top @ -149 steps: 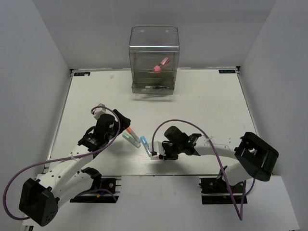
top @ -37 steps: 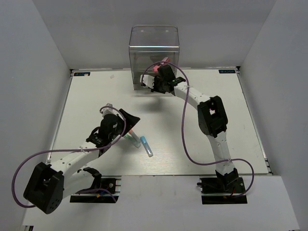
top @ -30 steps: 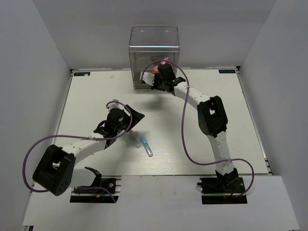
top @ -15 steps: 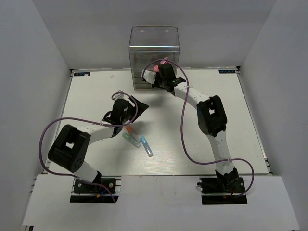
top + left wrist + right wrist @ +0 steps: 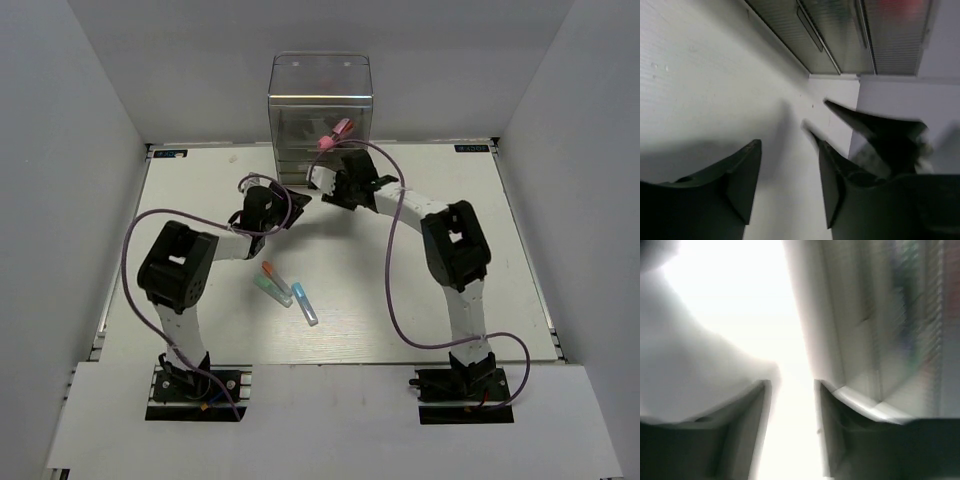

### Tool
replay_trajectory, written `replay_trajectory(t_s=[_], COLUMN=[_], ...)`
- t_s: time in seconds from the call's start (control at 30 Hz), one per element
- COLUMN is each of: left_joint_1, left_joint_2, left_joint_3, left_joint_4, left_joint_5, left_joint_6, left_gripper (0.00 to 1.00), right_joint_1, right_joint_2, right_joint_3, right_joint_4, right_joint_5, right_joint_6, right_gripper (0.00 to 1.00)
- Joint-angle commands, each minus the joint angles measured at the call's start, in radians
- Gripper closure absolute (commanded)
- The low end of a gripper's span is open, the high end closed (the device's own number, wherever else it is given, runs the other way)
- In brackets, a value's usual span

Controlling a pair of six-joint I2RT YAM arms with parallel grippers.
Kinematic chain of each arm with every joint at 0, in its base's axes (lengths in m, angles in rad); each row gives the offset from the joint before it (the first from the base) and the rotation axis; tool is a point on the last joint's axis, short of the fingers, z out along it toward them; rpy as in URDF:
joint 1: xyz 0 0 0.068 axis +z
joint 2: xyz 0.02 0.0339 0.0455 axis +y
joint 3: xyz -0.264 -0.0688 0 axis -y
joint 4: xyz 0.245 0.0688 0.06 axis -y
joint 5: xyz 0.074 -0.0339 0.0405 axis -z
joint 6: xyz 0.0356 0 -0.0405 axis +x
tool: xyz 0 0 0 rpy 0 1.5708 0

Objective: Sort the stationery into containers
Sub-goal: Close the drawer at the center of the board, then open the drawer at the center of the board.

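Note:
The transparent grey-tinted drawer box [image 5: 320,105] stands at the back centre, with the pink-and-red piece [image 5: 333,135] inside an upper drawer. Three short markers lie mid-table: orange-capped [image 5: 268,270], teal-capped [image 5: 270,290] and blue-capped [image 5: 305,303]. My left gripper [image 5: 292,203] is open and empty just in front of the box's left corner. My right gripper [image 5: 320,182] is open and empty close to the box's lower drawers. In the left wrist view my gripper [image 5: 786,142] faces the box [image 5: 840,30]. The right wrist view is blurred; the gripper [image 5: 791,384] is open beside the box [image 5: 880,330].
The two grippers are close together in front of the box; the right one's fingers [image 5: 865,122] show in the left wrist view. White walls enclose the table [image 5: 450,250] on three sides. The markers lie behind both grippers, nearer the arm bases.
The left arm has swung from the markers up towards the box. The right gripper has drawn back a little from the box front. The lower drawer, open earlier, now looks flush.

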State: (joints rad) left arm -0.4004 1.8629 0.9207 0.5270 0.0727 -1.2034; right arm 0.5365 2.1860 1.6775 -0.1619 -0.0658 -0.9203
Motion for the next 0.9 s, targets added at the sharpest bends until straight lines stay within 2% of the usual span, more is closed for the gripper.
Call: replay_trajectory(t_s=[0.0, 0.07, 0.13, 0.17, 0.3, 0.43, 0.53, 0.87], left_joint_1=[0.012, 0.021, 0.021, 0.021, 0.021, 0.021, 0.021, 0.021], left_joint_2=[0.068, 0.148, 0.194, 0.231, 0.304, 0.352, 0.393, 0.456], left_joint_3=[0.069, 0.107, 0.142, 0.156, 0.225, 0.293, 0.342, 0.444], left_joint_4=[0.106, 0.181, 0.226, 0.249, 0.26, 0.269, 0.269, 0.219], left_joint_5=[0.038, 0.038, 0.015, 0.015, -0.022, -0.069, -0.079, -0.143], left_joint_6=[-0.079, -0.119, -0.13, -0.13, -0.139, -0.139, -0.139, -0.139], left_gripper=[0.43, 0.5, 0.56, 0.56, 0.54, 0.48, 0.47, 0.49], right_joint_1=[-0.007, -0.015, -0.029, -0.044, -0.072, -0.093, -0.109, -0.132], right_joint_2=[-0.257, -0.305, -0.399, -0.414, -0.541, -0.637, -0.655, -0.68], right_joint_3=[-0.183, -0.278, -0.353, -0.419, -0.556, -0.692, -0.734, -0.753], right_joint_4=[0.036, 0.053, 0.048, 0.038, 0.03, 0.055, 0.053, 0.05], right_joint_5=[-0.141, -0.16, -0.195, -0.204, -0.249, -0.249, -0.247, -0.247], right_joint_6=[0.119, 0.181, 0.276, 0.294, 0.362, 0.38, 0.397, 0.417], right_gripper=[0.41, 0.37, 0.44, 0.6, 1.0, 0.99, 0.99, 0.98])
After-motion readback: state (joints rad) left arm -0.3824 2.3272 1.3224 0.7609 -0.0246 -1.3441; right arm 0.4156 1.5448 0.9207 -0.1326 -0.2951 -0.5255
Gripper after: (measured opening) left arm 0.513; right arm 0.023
